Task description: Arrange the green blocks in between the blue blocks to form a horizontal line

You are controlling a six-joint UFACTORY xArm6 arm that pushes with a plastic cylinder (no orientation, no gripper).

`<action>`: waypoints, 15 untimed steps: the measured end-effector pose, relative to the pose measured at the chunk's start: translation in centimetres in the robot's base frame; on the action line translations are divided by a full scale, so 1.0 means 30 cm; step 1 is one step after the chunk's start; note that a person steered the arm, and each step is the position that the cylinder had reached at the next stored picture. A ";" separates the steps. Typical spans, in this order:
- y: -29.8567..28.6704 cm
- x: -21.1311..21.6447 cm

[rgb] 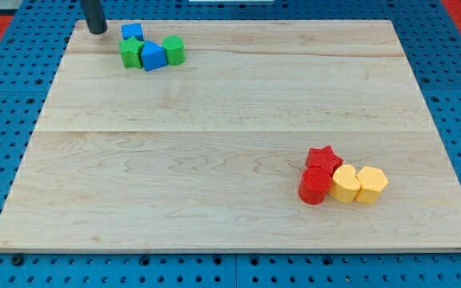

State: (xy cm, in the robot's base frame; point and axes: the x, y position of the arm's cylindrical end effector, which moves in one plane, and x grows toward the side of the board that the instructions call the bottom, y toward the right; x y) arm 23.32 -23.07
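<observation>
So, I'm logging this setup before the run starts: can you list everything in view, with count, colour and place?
Board: one, pale wood, fills most of the view.
Blue blocks: two, top left; a small one and a larger one.
Green blocks: two, top left; one left of the larger blue, one right of it.
Red blocks: two, lower right; a star and a cylinder.
Yellow blocks: two, lower right.
My tip: one, dark, left of the small blue block.

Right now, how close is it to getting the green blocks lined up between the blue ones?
So far: all four sit bunched near the view's top left. The green star, the bigger blue block and the green cylinder already make a rough row, but blue is in the middle. In hand: my tip stands just left of the small blue cube, apart from it. Left: greens inside, blues at the ends.
</observation>
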 end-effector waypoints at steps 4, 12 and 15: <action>0.098 0.149; 0.577 0.267; 0.686 0.379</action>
State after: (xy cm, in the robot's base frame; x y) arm 34.68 -2.50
